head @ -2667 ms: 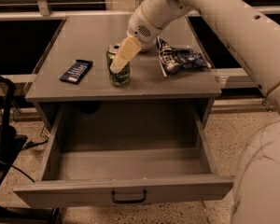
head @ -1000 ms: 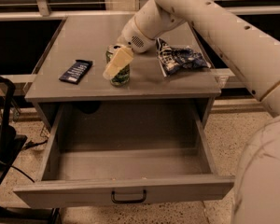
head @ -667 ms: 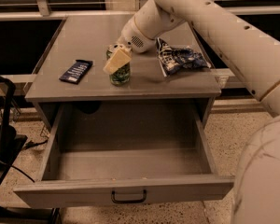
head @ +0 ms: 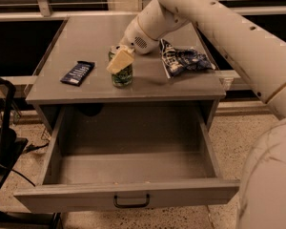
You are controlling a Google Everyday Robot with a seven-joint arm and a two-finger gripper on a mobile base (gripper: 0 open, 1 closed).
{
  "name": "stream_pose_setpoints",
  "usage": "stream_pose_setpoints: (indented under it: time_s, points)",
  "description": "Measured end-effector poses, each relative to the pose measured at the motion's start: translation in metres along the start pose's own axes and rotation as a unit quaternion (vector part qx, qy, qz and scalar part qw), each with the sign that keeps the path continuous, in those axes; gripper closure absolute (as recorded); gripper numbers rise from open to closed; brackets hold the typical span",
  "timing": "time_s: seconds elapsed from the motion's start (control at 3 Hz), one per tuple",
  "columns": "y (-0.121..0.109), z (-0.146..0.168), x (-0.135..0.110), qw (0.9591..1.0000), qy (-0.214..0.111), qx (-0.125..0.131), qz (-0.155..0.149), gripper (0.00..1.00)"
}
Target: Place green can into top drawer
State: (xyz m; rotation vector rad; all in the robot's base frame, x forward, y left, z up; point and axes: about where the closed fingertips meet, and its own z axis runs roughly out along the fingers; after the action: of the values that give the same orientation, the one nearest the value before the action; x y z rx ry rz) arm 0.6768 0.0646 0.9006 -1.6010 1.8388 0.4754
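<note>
The green can (head: 122,76) stands upright on the grey cabinet top (head: 93,35), near its front edge and left of centre. My gripper (head: 120,61) comes down from the upper right and sits over the can's upper half. One cream fingertip (head: 119,60) lies across its front and the other is hidden behind it. The fingers look closed on the can, which still rests on the top. The top drawer (head: 128,193) is pulled fully out below, with its black handle (head: 131,202) at the centre of the front panel. Its inside holds nothing.
A dark blue snack bar (head: 77,72) lies on the cabinet top left of the can. A crumpled blue chip bag (head: 183,58) lies to its right. My white arm (head: 238,37) crosses the upper right. A black stand (head: 5,123) and cables are on the floor at left.
The gripper has turned slightly at the can, its front fingertip now lying more across the can's upper front. The can, drawer and other objects have not moved.
</note>
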Motion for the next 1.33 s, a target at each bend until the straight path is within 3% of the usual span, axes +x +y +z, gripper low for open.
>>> stream_pose_setpoints:
  time_s: [0.67, 1.33]
  points:
    - [0.000, 0.000, 0.000, 1.0000, 0.000, -0.001, 0.000, 1.00]
    - [-0.003, -0.027, -0.024, 0.9999, 0.000, -0.004, -0.012, 1.00]
